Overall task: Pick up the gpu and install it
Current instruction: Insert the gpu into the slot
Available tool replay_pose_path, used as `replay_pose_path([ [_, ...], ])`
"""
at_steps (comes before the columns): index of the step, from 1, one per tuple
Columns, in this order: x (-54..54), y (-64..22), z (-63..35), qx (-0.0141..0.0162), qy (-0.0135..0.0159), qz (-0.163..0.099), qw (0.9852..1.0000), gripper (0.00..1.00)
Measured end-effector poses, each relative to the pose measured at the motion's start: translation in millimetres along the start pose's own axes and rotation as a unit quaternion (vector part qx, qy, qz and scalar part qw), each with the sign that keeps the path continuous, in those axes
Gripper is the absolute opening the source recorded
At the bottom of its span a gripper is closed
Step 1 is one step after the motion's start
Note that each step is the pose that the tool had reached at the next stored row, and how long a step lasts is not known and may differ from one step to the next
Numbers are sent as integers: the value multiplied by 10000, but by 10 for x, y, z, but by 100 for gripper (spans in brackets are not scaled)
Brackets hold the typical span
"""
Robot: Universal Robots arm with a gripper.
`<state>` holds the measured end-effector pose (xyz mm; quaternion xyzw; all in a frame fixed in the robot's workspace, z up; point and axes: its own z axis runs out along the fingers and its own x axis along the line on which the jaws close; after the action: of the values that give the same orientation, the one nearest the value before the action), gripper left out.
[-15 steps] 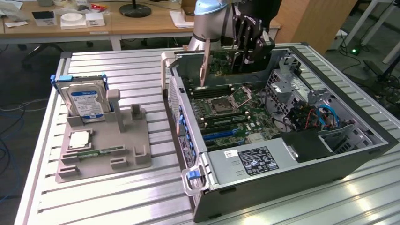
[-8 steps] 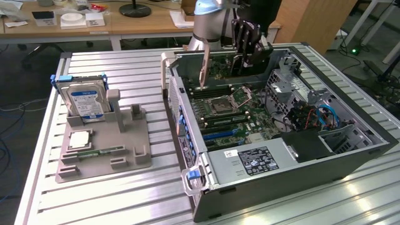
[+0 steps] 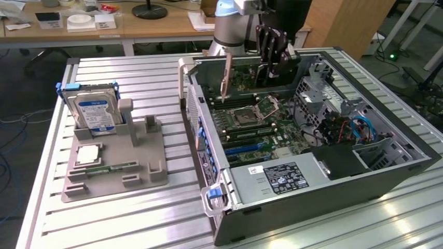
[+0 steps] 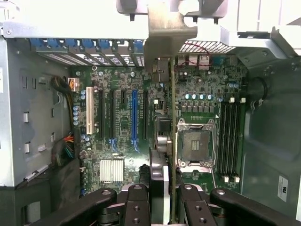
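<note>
Install step, card not yet seated: my end effector pinches the gpu edge-on over the motherboard. Seating it, I reckon, calls for lining up with the blue slot just beside me.

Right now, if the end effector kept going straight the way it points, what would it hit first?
Probably the motherboard. The end effector grips the gpu edge-on, pointing into the open case, and the card's line falls between the expansion slots and the CPU socket. Depth is unclear.
</note>
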<state>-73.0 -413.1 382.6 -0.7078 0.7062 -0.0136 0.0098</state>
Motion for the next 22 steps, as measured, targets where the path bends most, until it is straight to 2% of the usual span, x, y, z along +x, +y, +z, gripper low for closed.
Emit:
replay_pose_path([
  [2, 3, 0, 17, 33, 2, 0, 10000, 28],
  [4, 24, 4, 124, 47, 14, 59, 10000, 28],
  [6, 32, 3, 157, 59, 15, 107, 9999, 28],
  [8, 36, 7, 248, 58, 17, 136, 9999, 28],
  [22, 118, 25, 462, 72, 29, 408, 9991, 28],
])
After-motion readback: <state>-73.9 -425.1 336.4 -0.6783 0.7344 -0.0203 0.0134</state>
